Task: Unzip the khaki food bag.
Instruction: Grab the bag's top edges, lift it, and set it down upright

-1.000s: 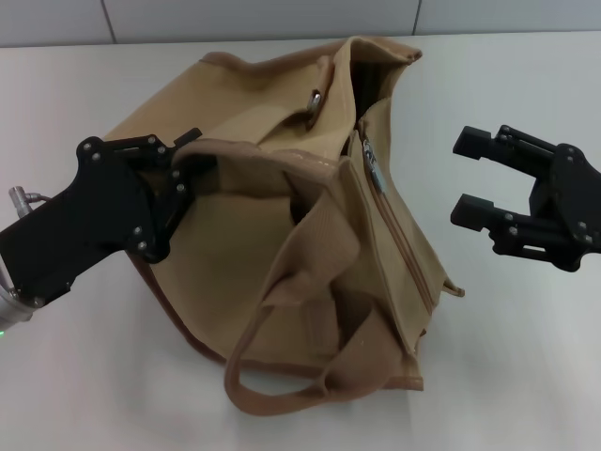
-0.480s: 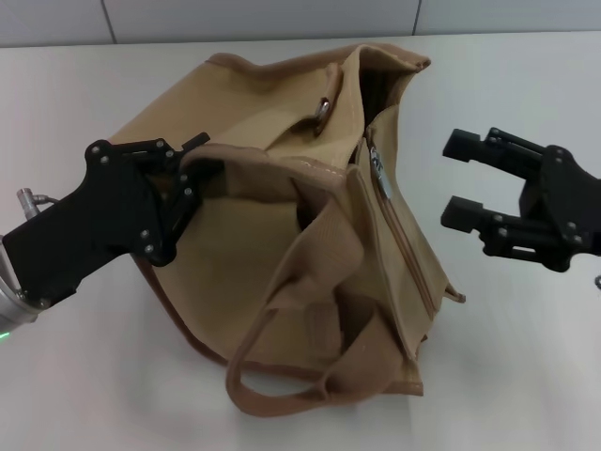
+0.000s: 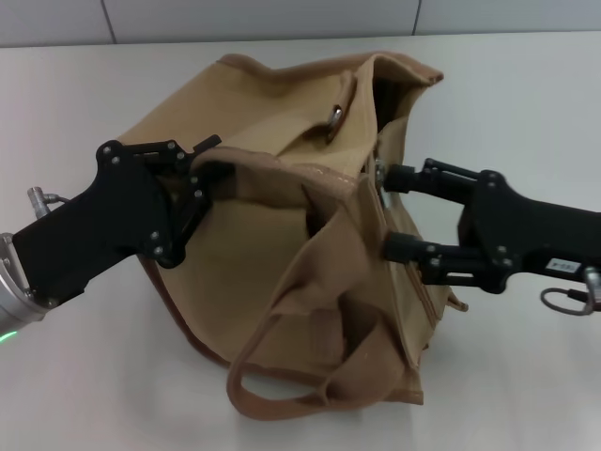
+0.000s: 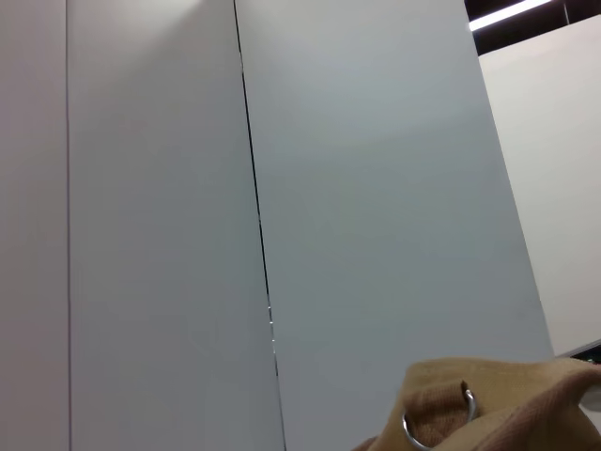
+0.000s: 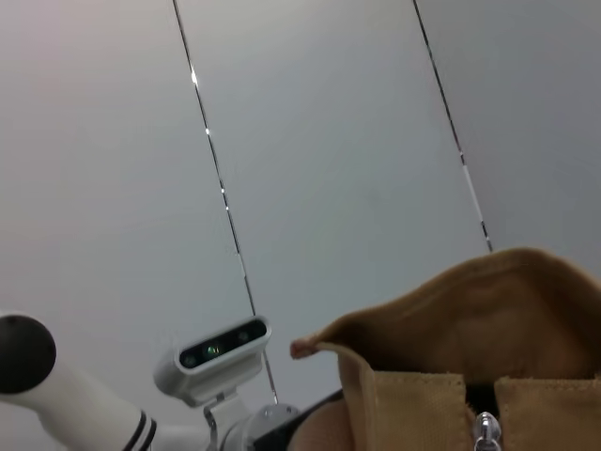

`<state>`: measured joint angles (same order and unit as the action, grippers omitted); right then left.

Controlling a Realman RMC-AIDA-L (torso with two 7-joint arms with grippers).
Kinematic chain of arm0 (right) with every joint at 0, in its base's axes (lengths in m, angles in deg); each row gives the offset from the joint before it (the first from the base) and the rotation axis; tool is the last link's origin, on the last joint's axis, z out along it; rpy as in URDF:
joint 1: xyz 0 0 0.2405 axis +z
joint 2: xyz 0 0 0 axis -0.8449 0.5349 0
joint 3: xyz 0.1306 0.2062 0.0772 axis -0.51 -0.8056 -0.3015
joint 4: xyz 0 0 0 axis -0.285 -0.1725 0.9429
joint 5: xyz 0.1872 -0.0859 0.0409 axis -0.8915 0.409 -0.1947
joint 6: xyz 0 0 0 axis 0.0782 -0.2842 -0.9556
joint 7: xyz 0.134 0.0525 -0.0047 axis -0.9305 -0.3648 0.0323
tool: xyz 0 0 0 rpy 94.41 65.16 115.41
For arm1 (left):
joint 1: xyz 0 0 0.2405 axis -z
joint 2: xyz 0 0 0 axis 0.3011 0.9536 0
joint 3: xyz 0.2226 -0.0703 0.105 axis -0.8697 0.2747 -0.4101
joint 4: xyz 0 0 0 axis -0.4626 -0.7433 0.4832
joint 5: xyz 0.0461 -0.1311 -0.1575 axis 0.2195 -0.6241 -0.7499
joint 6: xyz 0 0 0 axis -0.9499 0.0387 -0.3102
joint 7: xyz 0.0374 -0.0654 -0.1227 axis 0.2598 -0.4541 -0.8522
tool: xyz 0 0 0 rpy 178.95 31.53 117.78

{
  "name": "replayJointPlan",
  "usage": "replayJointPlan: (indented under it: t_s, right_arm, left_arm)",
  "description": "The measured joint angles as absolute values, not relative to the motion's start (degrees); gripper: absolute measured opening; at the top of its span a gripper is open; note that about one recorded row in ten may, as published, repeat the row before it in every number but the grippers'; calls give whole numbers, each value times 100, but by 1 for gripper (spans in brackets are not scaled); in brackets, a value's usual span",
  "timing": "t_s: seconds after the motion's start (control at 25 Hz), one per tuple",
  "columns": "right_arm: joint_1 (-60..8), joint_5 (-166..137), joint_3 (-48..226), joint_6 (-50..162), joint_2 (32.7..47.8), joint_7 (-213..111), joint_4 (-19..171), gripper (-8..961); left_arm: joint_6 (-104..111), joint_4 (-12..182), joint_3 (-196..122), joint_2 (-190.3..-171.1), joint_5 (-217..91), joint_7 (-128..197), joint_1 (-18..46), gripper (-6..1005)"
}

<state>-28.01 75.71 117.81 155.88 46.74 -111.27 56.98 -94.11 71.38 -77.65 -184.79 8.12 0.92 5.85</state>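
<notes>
The slumped tan canvas bag sits mid-table; the left gripper pinches its brown-trimmed edge tight, while the right gripper, fingers spread wide, presses against the zipper side, holding nothing.

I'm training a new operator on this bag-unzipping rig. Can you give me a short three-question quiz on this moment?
1. True or false: the right gripper is at the zipper side of the khaki food bag.
2. Which gripper holds the bag's edge: A) left gripper, B) right gripper, C) neither?
3. Fill in: the silver zipper pull shows in the ____ wrist view.

Key: 1 true, its open fingers reach the zipper line. 2 A, shut on the fabric edge. 3 right.
</notes>
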Motion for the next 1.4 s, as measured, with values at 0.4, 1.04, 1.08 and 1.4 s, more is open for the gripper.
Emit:
replayJointPlan:
  t_s: [0.4,1.04,1.08,1.4]
  right_arm:
    - [-2698,7561,12003,15558,4681,-11143,5733,715]
    - [-2722,7518,11965,15398,4662,-11775,5735,427]
    - [-2721,7518,11959,15386,4655,-11843,5735,426]
    - [-2724,7519,11767,15412,4520,-12884,5719,413]
  left_arm:
    - [-9402,7140,-7769,-18472,798,92,596,58]
    - [-9307,7139,-7724,-18461,774,237,626,59]
    - [-9289,7139,-7724,-18461,771,239,626,59]
    - [-9251,7139,-7717,-18462,767,294,629,59]
